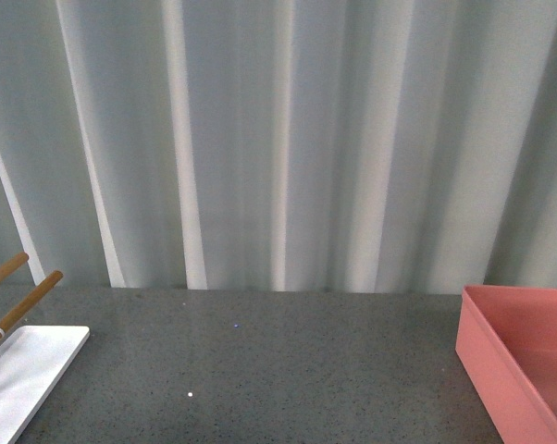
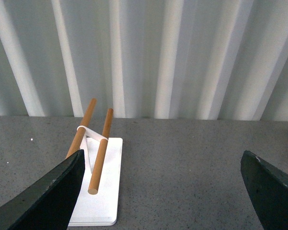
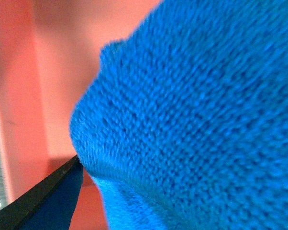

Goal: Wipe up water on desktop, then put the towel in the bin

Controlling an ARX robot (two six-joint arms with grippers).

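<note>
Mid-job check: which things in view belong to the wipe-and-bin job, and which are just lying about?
Job:
desktop
towel, filling the right wrist view
bin, pink walls behind the towel
right gripper, one fingertip showing

Lying about:
white tray with wooden rods
curtain

The surface point(image 1: 260, 370) runs across the front view, with a pleated curtain point(image 1: 278, 139) hanging behind its far edge. A flat tray point(image 1: 29, 375) lies on it at the left, carrying two slanted rods point(image 1: 30, 298) side by side. The bin point(image 1: 524, 356) stands on it at the right, well apart from the tray. In the right wrist view, the towel point(image 3: 196, 120) is above the bin, close against the camera.
</note>
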